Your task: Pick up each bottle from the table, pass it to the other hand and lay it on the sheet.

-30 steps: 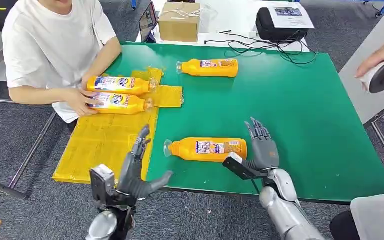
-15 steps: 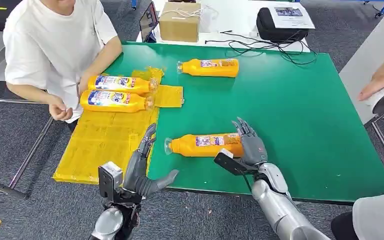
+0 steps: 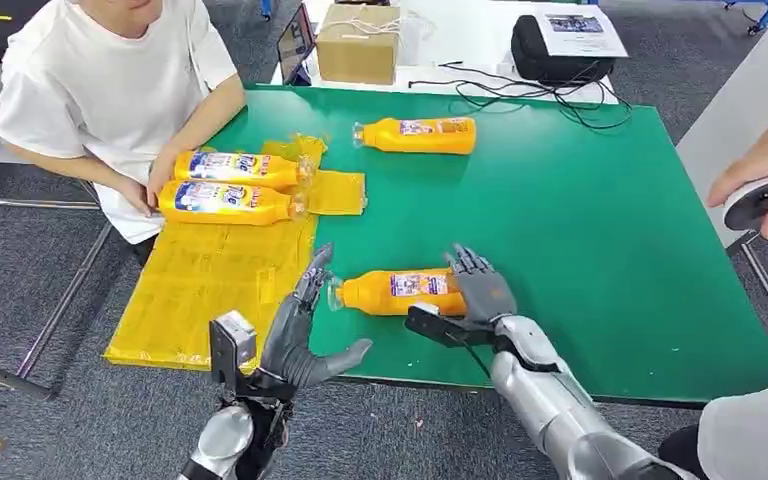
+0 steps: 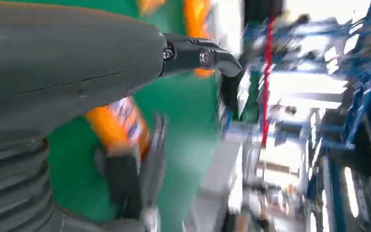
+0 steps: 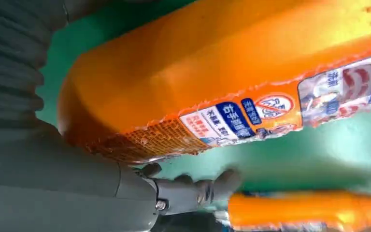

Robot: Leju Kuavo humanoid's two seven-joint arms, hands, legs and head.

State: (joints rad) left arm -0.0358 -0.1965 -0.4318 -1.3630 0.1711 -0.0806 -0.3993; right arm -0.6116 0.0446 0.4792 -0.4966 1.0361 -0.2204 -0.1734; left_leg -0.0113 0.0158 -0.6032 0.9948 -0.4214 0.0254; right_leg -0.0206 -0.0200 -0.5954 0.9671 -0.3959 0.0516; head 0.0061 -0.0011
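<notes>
Worktop point(image 3: 580, 220): green, stretching ahead of both hands; the near bottle lies on it between them.
Sheet point(image 3: 210, 275): yellow, spread over the worktop's edge just beyond and outward of the left hand.
Person point(image 3: 100, 90): white shirt, seated beyond the sheet, far ahead of the left hand, a hand by the two bottles there.
Bottles on sheet point(image 3: 225, 200): two orange ones side by side on their sides, well ahead of the left hand.
Far bottle point(image 3: 418, 134): orange, on its side, well beyond the right hand.
Near bottle point(image 3: 400, 292): orange, on its side, base against the right hand, cap pointing to the left hand's side.
Right hand point(image 3: 480, 295): open, palm at the near bottle's base end, not gripping it.
Left hand point(image 3: 300, 335): fingers spread, holding nothing, fingertips high above the worktop.
</notes>
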